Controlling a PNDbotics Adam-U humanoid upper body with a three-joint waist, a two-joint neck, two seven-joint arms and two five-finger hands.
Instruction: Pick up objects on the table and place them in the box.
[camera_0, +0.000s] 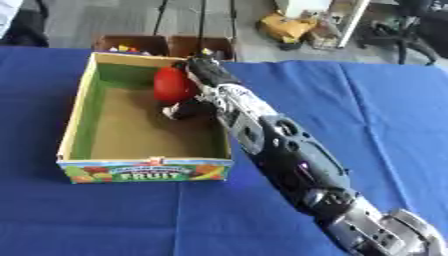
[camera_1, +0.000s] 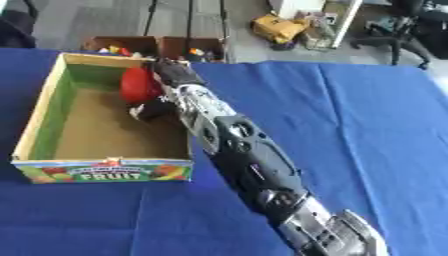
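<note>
A cardboard fruit box (camera_0: 75, 120) with a green inside and a "FRUIT" label stands on the blue cloth at the left. My right arm reaches from the lower right across the box's right wall. My right hand (camera_0: 199, 75) is over the box's far right part, its fingers and thumb curled round a red round object (camera_0: 172, 85) held above the box floor. The left hand shows in neither view.
Blue cloth (camera_0: 350, 110) covers the table. Beyond its far edge stand two small brown boxes (camera_0: 166, 45) holding small coloured items. A yellow thing (camera_0: 284, 26) and a chair base lie on the floor behind.
</note>
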